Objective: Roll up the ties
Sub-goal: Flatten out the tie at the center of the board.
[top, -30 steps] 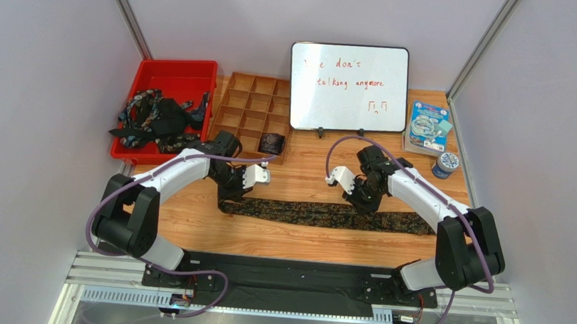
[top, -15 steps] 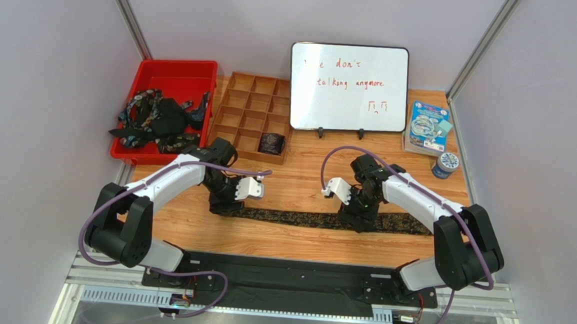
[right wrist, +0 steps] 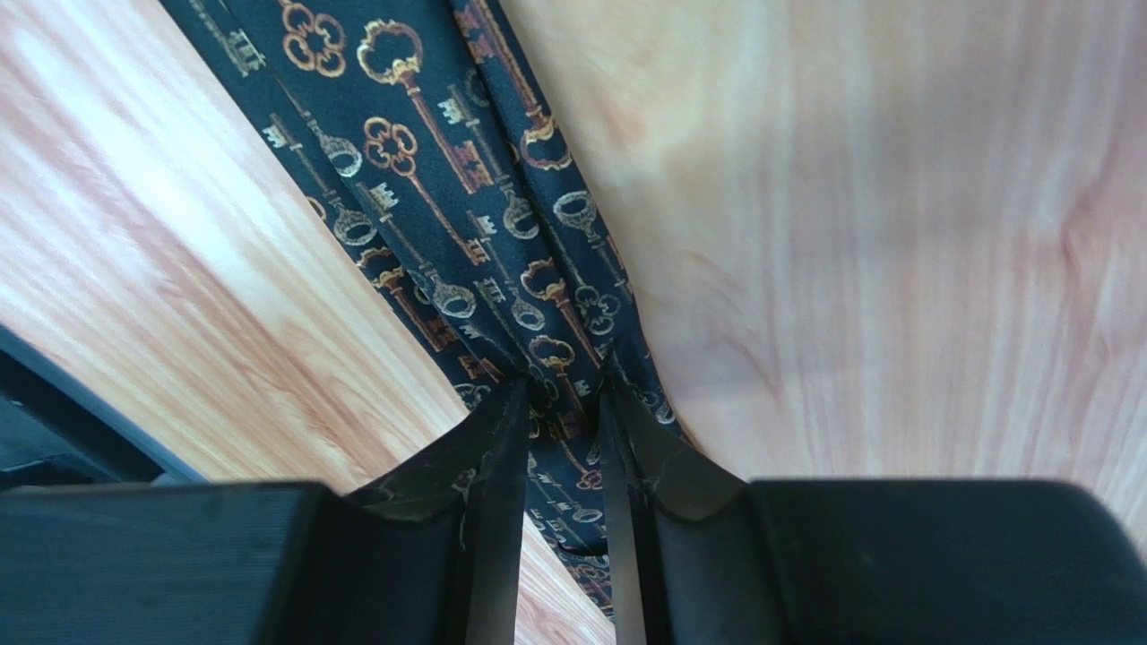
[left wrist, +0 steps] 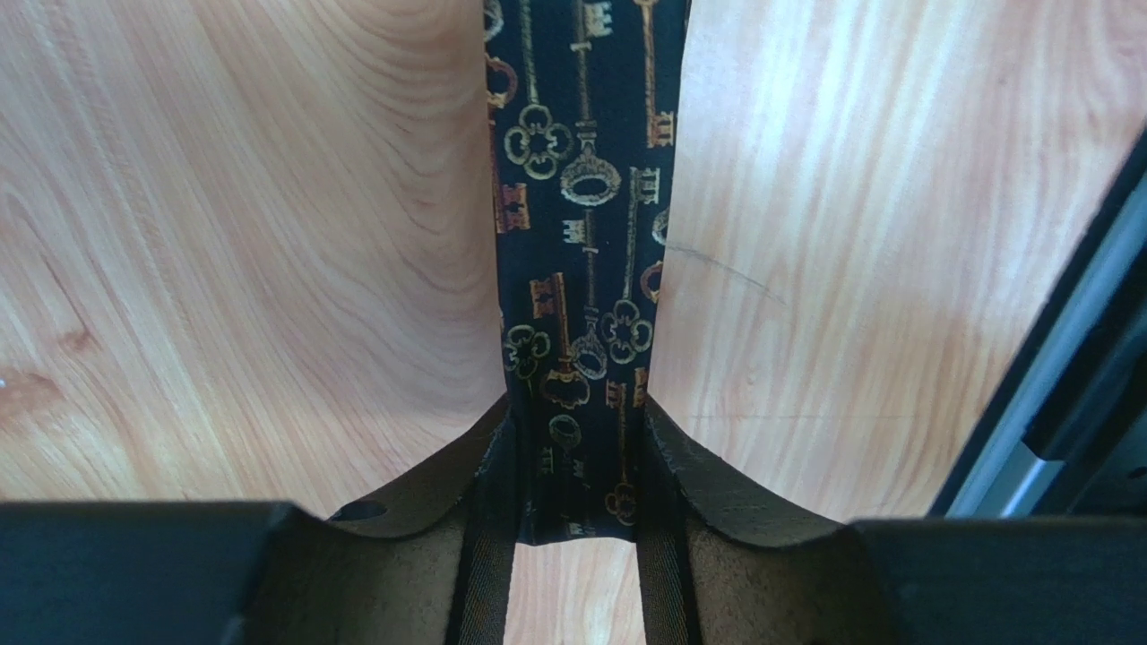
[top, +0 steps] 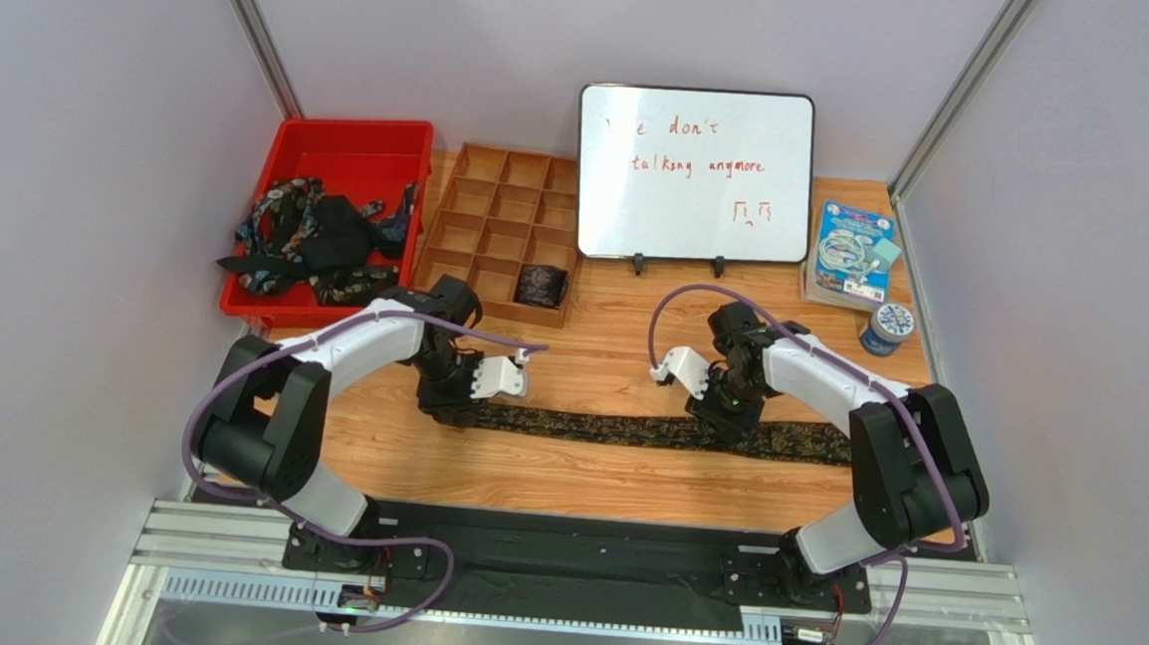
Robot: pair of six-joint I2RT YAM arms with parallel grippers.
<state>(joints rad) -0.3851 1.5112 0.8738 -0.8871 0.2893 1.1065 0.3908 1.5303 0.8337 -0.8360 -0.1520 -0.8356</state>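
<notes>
One tie (top: 604, 426), black with a gold key pattern, lies stretched left to right on the wooden table. My left gripper (top: 448, 405) is at its narrow left end. In the left wrist view the tie's end (left wrist: 586, 202) sits pinched between the jaws of this gripper (left wrist: 582, 470). My right gripper (top: 713, 418) is on the tie right of its middle. In the right wrist view the fabric (right wrist: 431, 161) bunches into folds at this gripper's closed tips (right wrist: 563, 403). A rolled dark tie (top: 541, 285) sits in a compartment of the wooden organizer (top: 491, 198).
A red bin (top: 340, 144) at the back left holds a heap of loose ties (top: 316, 235). A whiteboard (top: 695, 173) stands at the back. A blue box (top: 852, 254) and a small tin (top: 886, 328) are at the back right.
Both grippers came down from just above the tie onto it and closed on it. The tie now lies a little straighter and narrower.
</notes>
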